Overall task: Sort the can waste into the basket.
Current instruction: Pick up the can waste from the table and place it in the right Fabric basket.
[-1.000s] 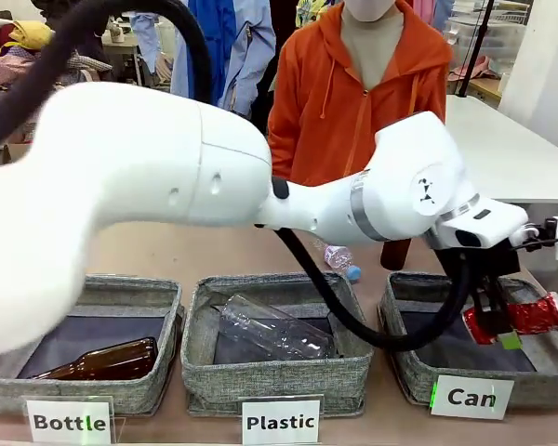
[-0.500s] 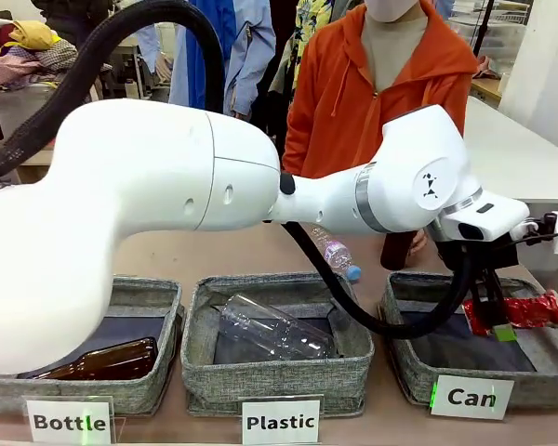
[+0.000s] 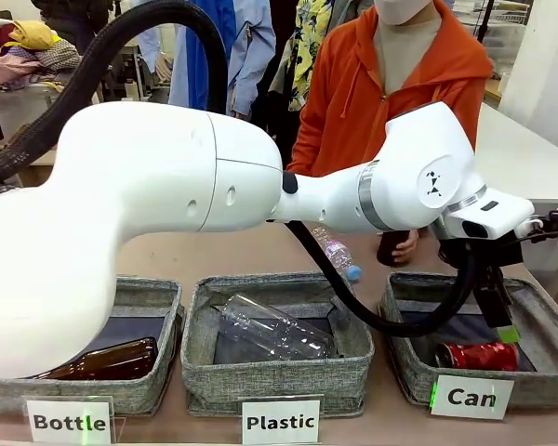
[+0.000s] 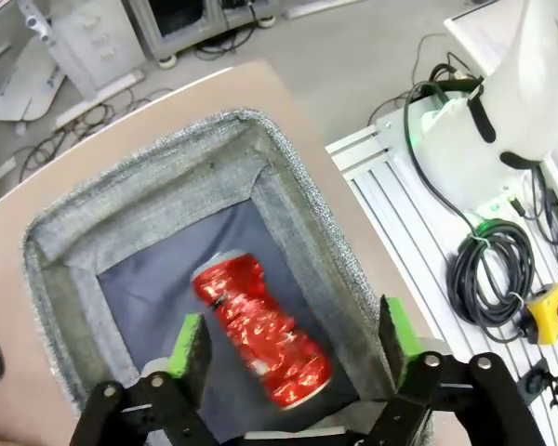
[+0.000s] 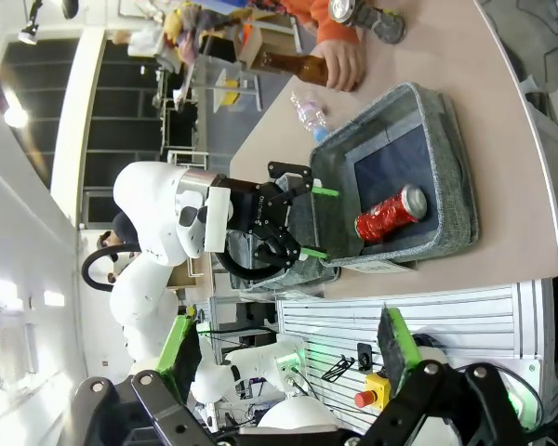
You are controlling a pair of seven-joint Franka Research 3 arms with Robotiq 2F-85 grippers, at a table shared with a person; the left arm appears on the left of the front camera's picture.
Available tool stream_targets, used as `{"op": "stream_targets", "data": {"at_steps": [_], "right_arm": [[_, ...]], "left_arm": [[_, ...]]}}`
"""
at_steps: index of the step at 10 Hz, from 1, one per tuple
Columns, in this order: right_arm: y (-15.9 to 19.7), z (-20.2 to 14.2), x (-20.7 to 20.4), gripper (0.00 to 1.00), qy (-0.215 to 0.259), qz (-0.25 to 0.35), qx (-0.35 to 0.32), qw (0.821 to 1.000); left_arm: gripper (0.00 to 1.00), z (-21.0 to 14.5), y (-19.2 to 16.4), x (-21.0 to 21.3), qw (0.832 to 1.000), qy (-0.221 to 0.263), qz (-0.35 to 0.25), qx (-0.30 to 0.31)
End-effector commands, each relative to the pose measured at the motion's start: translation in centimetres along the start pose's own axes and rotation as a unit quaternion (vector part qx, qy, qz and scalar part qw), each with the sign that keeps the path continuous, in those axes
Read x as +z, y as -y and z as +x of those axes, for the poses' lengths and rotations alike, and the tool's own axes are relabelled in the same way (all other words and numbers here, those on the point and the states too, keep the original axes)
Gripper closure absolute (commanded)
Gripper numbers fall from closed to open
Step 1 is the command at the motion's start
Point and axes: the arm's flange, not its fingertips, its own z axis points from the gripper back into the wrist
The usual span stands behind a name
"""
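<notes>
Dropped from the now-released left hand (image 4: 293, 342), one red can (image 3: 476, 356) lies in the Can basket (image 3: 409, 376); right hand (image 5: 286, 344) gapes empty.

My left arm (image 3: 149, 186) comes in from the left and stretches across the front to the far right side, its bulky elbow close to the camera and the forearm running roughly level. The wrist (image 3: 428, 181) bends down, so my left end effector (image 3: 498, 314) hangs with its fingers pointing downward, jaws spread wide, nothing clamped between the green pads (image 4: 188, 342). My right end effector (image 5: 284, 344) sits well off to the side, jaws wide apart too, gripping nothing
</notes>
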Motion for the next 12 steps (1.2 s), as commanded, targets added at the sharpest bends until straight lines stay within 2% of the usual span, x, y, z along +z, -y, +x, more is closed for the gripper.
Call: {"op": "stream_targets", "data": {"at_steps": [1,5,7,10,12], "right_arm": [[-0.2,-0.2,-0.1,0.00,0.009,0.005,-0.006,1.000],[-0.2,-0.2,-0.1,0.00,0.009,0.005,-0.006,1.000],[-0.2,-0.1,-0.1,0.00,-0.022,0.018,0.017,0.999],[-2.0,1.1,-4.1,0.00,-0.058,0.002,0.060,0.997],[-4.3,1.5,-8.6,0.00,-0.111,0.006,0.095,0.989]], "left_arm": [[0.00,0.6,-0.8,0.5,1.000,-0.007,0.005,0.007],[0.00,0.2,-1.2,0.9,1.000,-0.002,0.006,0.017],[0.00,-0.1,-1.4,1.9,0.999,0.007,0.016,0.029],[0.00,-1.5,-0.9,7.2,0.997,0.014,0.026,0.074],[0.00,-4.5,0.5,12.6,0.992,0.037,0.045,0.114]]}}
